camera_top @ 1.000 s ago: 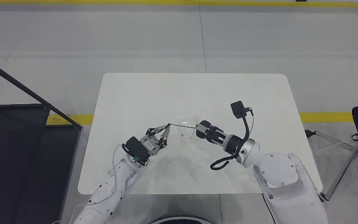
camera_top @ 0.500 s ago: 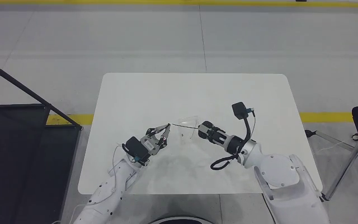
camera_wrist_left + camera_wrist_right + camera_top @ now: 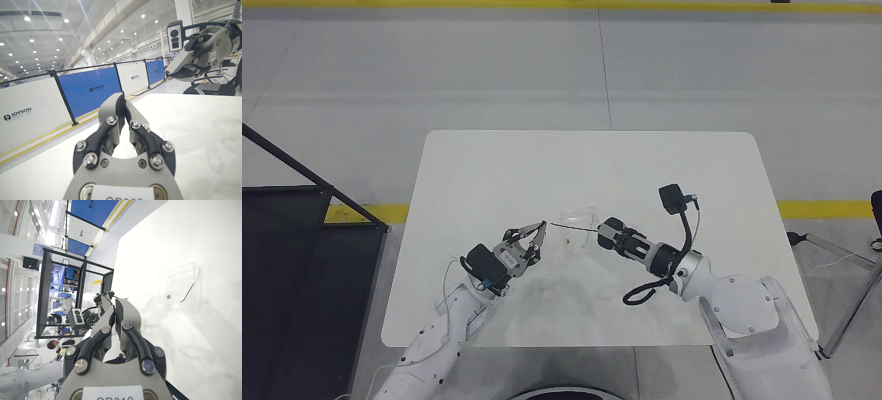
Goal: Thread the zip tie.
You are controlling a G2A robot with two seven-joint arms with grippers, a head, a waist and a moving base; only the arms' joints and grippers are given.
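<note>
Zip tie (image 3: 575,227), thin straight black strip, pinched in clenched right claw (image 3: 602,231); left claw (image 3: 540,230) clenched.

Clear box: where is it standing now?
In the top view, the clear box stands near the table's middle, just beyond the left gripper and right gripper.

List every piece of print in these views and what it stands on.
Fence panels: a brand logo and name, left unquoted; the line beneath is too small to read.
Left base label, on the left gripper: cut off by the frame edge.
Right base label, on the right gripper: cut off likewise.
Side sticker on the right gripper: too small to read.
Zip tie in the right gripper: none.
</note>
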